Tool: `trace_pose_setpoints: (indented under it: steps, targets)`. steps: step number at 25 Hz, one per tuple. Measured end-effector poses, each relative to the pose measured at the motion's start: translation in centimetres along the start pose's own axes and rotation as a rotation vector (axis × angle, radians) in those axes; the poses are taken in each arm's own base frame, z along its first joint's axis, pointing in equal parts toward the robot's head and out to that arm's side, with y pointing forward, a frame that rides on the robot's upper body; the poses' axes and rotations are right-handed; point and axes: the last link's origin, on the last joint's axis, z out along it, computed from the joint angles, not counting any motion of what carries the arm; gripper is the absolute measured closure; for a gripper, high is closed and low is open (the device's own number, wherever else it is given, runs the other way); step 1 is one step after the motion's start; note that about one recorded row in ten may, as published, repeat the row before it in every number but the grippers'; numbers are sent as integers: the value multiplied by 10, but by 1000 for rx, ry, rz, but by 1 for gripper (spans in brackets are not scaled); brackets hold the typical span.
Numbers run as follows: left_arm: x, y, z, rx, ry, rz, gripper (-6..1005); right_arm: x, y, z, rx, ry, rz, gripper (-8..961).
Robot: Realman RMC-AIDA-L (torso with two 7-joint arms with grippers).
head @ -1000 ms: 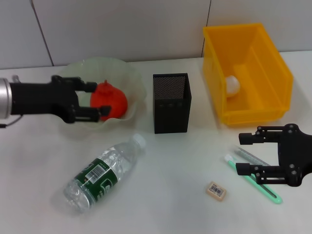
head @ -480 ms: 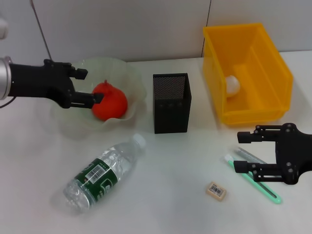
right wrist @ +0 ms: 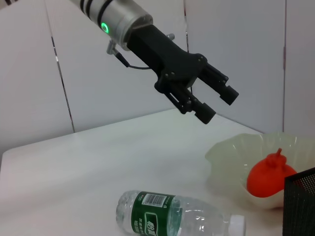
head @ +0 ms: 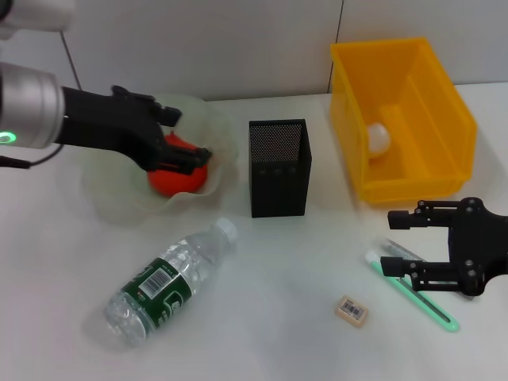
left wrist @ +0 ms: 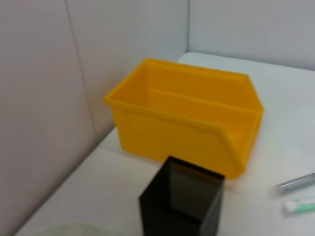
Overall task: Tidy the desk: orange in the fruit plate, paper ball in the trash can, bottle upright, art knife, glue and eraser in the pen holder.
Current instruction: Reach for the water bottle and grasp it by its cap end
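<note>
Your left gripper (head: 189, 135) hangs above the fruit plate (head: 103, 186) at ten o'clock on the desk, fingers spread and empty, the orange (head: 176, 176) resting in the plate beneath. Your right gripper (head: 390, 241), jaws apart, hovers at four o'clock over the green art knife (head: 413, 294); the eraser (head: 352, 309) lies near it, toward five o'clock. The bottle (head: 167, 279) lies on its side at seven o'clock, the pen holder (head: 279, 168) stands at centre, and the paper ball (head: 379, 139) sits in the trash can (head: 429, 171) at two o'clock.

Apart from the white Chinese characters on the bottle's label, nothing's really showing readable words here; the bottle (head: 169, 282) and the eraser (head: 352, 309) are also showing barcodes, digits too tiny.
</note>
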Motion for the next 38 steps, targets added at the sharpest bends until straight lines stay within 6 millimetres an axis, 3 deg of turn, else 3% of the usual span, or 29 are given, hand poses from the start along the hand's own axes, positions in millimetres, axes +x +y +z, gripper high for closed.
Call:
trace_pose_setpoints:
  steps: [21, 38]
  targets:
    - [22, 34, 22, -25, -103, -68, 238, 7, -2, 3, 8, 4, 19, 280]
    - [10, 52, 42, -43, -183, -120, 239, 17, 3, 2, 1, 42, 46, 280]
